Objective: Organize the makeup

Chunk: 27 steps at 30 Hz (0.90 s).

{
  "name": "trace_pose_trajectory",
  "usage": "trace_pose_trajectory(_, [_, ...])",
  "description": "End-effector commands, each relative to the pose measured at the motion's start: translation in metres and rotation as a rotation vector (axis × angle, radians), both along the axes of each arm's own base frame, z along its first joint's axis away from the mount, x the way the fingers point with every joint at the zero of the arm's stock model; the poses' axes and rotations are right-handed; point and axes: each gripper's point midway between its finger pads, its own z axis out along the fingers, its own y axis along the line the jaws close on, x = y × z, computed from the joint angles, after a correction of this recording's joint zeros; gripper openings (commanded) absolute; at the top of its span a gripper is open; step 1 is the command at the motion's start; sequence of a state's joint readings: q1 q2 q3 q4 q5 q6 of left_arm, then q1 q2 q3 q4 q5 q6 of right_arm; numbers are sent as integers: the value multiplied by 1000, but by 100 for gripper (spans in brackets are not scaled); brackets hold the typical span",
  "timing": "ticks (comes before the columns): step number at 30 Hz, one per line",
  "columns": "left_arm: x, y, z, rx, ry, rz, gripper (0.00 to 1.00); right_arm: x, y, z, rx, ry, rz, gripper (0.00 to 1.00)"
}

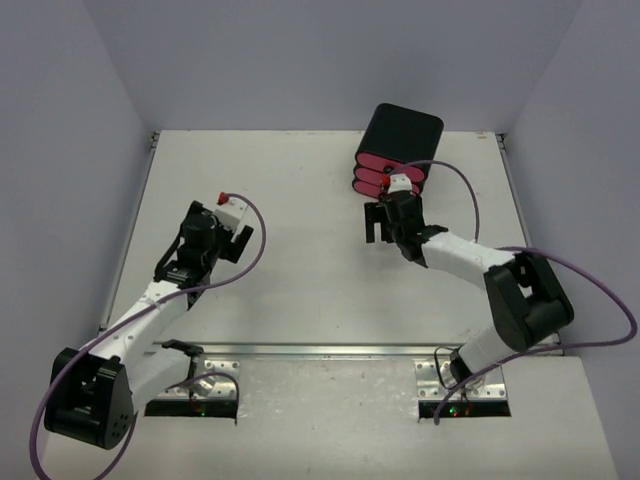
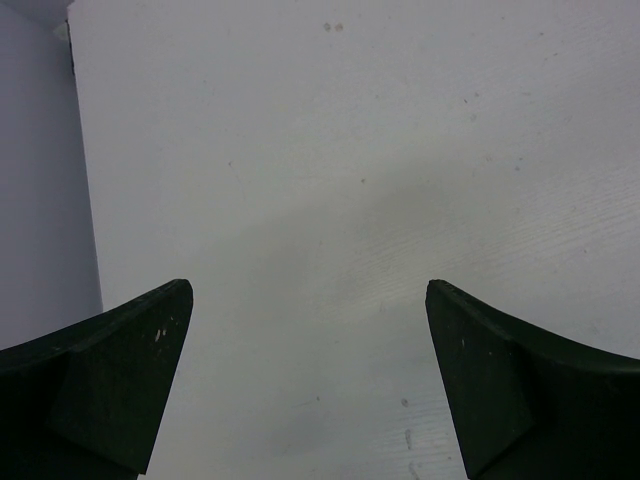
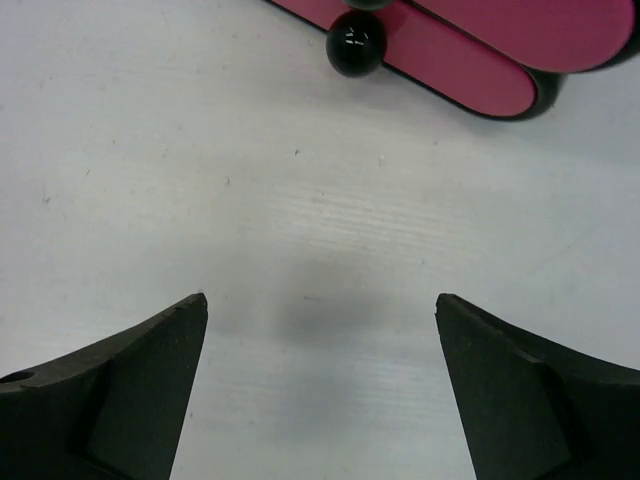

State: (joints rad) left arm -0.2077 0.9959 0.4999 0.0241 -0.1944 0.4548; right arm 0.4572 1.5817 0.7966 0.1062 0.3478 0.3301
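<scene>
No makeup shows in any view. My left gripper (image 1: 238, 238) (image 2: 308, 290) hangs open over bare white tabletop at the left-middle, with nothing between its fingers. My right gripper (image 1: 378, 222) (image 3: 322, 298) is also open and empty. It sits just in front of the black box (image 1: 402, 132) with pink drawers (image 1: 374, 172). In the right wrist view the pink drawer fronts (image 3: 460, 60) and a round black knob (image 3: 356, 42) lie just beyond the fingertips, apart from them.
The black box stands at the back right of the white table (image 1: 300, 180). Grey walls close the table in at the left, back and right. Purple cables loop off both arms.
</scene>
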Motion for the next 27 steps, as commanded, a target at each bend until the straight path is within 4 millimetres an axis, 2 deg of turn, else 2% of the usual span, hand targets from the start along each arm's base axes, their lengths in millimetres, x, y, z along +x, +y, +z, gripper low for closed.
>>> trace_pose_trajectory(1, [0,13,18,31,-41,41,100,-38,-11,25,70,37,-11,98])
trace_pose_trajectory(4, [-12,26,0,61,20,91,100,-66,-61,21,45,139,-195,99])
trace_pose_trajectory(5, [-16,32,-6,70,28,112,100,-67,-88,28,78,125,-300,99])
trace_pose_trajectory(8, [-20,43,-17,64,49,141,100,-93,-138,18,188,133,-486,99])
trace_pose_trajectory(11, [-23,53,-30,32,86,171,100,-118,-186,3,244,125,-703,99])
trace_pose_trajectory(12, [-25,56,-34,23,97,178,100,-122,-193,1,243,118,-743,99])
trace_pose_trajectory(16, [-27,68,-39,-30,108,208,100,-131,-203,-5,216,117,-807,99])
trace_pose_trajectory(27, [-29,76,-19,-81,26,228,100,-129,-190,-6,289,134,-785,99])
